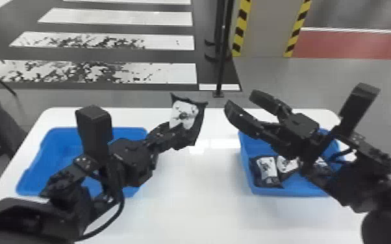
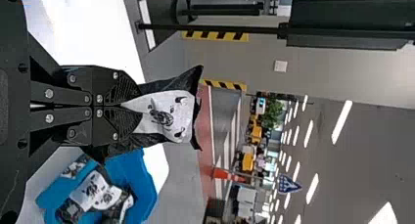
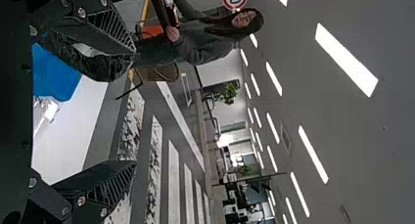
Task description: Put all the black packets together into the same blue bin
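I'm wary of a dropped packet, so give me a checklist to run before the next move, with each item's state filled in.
1. Left gripper shut on the black packet: ok.
2. Part of that packet juts past the fingertips, free to be gripped: ok.
3. Right gripper open, nothing between its fingers: ok.
4. Packet centred between the right gripper's fingers, should a handover be next: not ok; the head view shows it outside those fingers.
5. Right blue bin already holding packets: ok.
6. Left blue bin free of packets: cannot tell; the left arm covers part.
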Robot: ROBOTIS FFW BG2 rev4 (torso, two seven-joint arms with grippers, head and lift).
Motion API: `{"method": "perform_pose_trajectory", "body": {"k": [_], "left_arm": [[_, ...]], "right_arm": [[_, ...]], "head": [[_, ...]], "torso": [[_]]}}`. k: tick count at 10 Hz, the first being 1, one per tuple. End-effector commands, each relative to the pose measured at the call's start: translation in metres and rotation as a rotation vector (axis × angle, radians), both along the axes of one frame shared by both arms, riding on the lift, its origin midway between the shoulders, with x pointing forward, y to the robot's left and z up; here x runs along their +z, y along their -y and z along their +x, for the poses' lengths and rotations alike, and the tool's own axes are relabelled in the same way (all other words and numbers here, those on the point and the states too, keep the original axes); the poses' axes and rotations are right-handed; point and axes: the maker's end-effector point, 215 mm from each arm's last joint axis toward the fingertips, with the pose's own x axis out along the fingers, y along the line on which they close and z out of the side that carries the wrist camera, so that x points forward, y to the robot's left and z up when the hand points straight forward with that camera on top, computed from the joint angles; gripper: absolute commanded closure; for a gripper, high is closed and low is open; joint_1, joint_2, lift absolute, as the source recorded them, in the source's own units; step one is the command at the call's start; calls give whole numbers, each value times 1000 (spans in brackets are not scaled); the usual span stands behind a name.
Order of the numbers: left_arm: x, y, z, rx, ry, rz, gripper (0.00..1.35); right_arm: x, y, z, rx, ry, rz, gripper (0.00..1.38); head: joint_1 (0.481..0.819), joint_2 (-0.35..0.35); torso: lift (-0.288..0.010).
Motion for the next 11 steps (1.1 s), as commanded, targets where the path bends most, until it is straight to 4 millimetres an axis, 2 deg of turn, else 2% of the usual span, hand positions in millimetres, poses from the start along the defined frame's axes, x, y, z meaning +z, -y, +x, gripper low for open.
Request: {"method": "perform_pose_trajectory", "body": {"k": [1, 4, 5, 6, 8, 11], "left_arm": [[11, 25, -9, -57, 17, -21, 1217], [27, 63, -23, -146, 40, -54, 1217], [28, 68, -25, -159, 41, -53, 1219], [27, 68, -25, -158, 39, -50, 1217], [26, 66, -24, -153, 37, -49, 1217], [25, 63, -23, -147, 39, -45, 1217]], "right_arm": [[1, -19, 3, 45, -5, 8, 236], [-1, -40, 9, 92, -16, 18, 237], [-3, -46, 8, 106, -22, 23, 242], [-3, -51, 6, 116, -20, 17, 338], [-21, -66, -6, 160, -91, -39, 1182], [-21, -72, -12, 166, -100, -67, 1167]], "head": [[695, -49], [693, -65], [691, -73], [692, -77], [695, -70], [695, -45]], "torso": [[-110], [-110], [-110], [-110], [-110], [-110]]}}
